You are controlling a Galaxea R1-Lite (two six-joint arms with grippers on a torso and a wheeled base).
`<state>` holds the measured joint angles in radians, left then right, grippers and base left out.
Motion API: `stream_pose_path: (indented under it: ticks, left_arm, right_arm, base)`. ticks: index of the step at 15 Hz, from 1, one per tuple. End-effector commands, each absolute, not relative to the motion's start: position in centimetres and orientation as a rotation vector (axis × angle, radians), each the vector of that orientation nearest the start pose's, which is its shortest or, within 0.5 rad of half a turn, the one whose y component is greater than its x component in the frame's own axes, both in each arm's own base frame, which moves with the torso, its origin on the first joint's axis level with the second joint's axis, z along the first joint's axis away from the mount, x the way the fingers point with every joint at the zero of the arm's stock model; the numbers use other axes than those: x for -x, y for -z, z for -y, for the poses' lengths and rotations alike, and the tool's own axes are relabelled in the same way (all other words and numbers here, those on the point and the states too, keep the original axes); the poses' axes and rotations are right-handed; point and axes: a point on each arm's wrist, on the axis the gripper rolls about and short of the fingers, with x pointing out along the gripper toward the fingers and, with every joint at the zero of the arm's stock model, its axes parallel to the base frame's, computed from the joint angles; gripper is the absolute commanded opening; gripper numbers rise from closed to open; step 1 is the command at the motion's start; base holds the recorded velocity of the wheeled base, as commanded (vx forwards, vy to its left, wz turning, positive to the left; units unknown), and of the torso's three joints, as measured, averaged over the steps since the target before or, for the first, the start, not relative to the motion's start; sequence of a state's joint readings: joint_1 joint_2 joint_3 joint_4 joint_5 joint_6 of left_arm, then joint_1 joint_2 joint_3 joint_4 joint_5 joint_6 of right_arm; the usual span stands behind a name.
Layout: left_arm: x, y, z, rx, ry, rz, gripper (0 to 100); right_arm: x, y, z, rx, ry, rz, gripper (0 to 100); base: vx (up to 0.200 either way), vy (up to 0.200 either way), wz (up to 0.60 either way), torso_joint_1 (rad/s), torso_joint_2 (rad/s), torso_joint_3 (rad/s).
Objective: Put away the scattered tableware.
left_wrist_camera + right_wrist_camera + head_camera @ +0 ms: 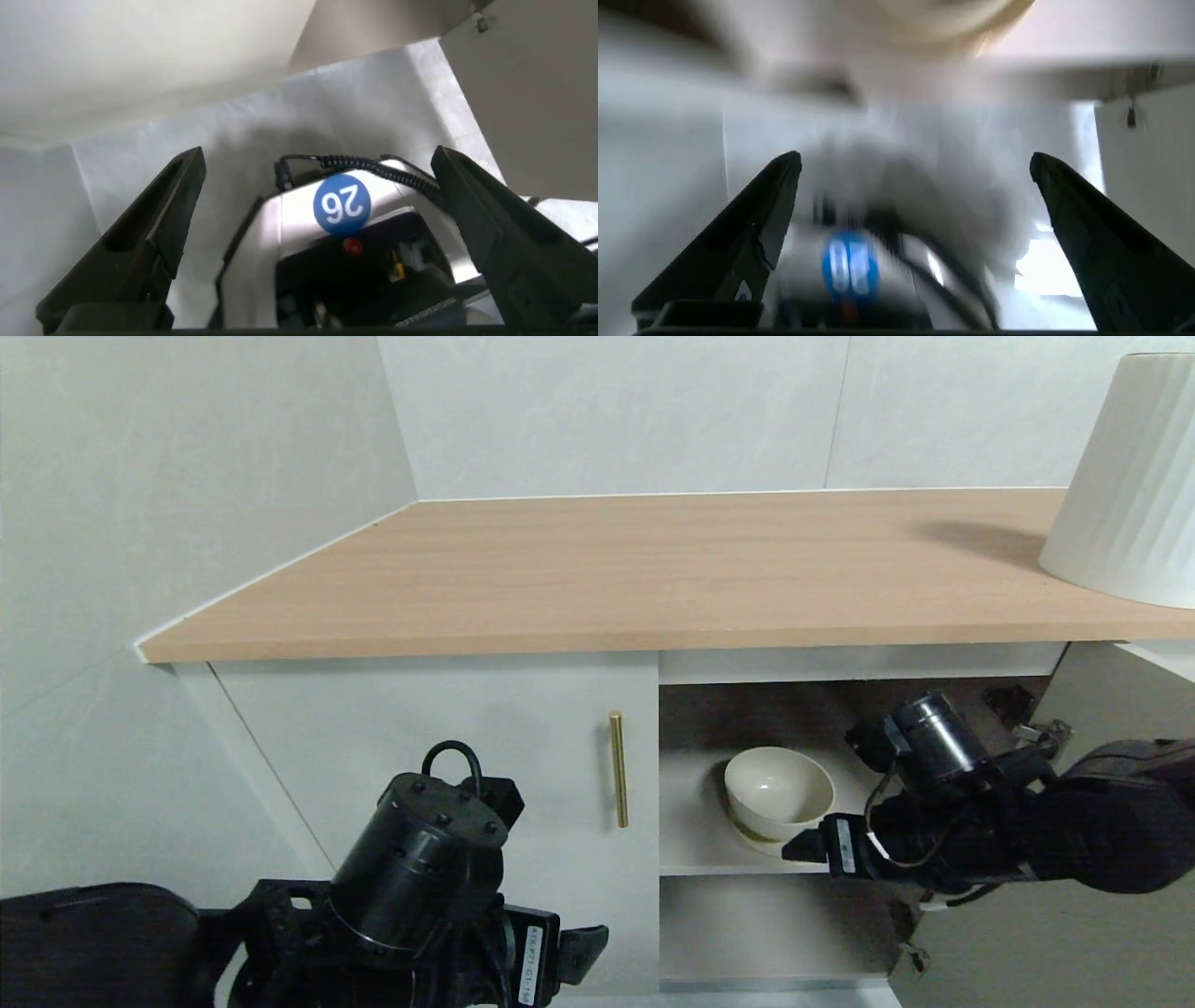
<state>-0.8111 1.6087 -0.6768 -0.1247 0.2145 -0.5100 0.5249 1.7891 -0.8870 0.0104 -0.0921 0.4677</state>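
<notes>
Cabinet shelf: bowl | right gripper released, level beside bowl | left gripper released, held low

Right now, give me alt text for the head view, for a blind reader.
A cream bowl sits on an upper cabinet shelf, with the right end effector close in front of it. Above, a wooden countertop holds a white lampshade.
</notes>
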Motion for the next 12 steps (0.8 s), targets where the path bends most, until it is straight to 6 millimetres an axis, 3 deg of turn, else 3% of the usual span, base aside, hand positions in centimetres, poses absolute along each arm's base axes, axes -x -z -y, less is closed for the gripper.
stream_pose_path:
  ticks: [1, 3, 8, 12]
  left_arm:
    - [-17.1, -14.6, 16.8, 0.097, 0.372, -0.777, 100]
    - [-17.1, -14.6, 16.7, 0.096, 0.372, -0.773, 100]
    - [-17.2, -14.5, 16.8, 0.091, 0.368, -0.779, 100]
    - [-17.2, -14.3, 16.8, 0.089, 0.367, -0.782, 100]
  right_arm:
    - [-20.8, -17.4, -14.6, -0.109, -0.325, -0.894, 100]
    - [-19.8, -18.8, -14.2, -0.101, -0.330, -0.909, 100]
    - [-19.6, -19.0, -14.0, -0.101, -0.331, -0.904, 100]
    - [-19.6, -19.0, -13.9, -0.097, -0.328, -0.904, 100]
  base:
    - [0.000, 0.000, 0.00, 0.000, 0.00, 0.000]
    - [0.000, 0.000, 0.00, 0.000, 0.00, 0.000]
    - [0.000, 0.000, 0.00, 0.000, 0.00, 0.000]
    - [-0.200, 0.000, 0.00, 0.008, 0.00, 0.004]
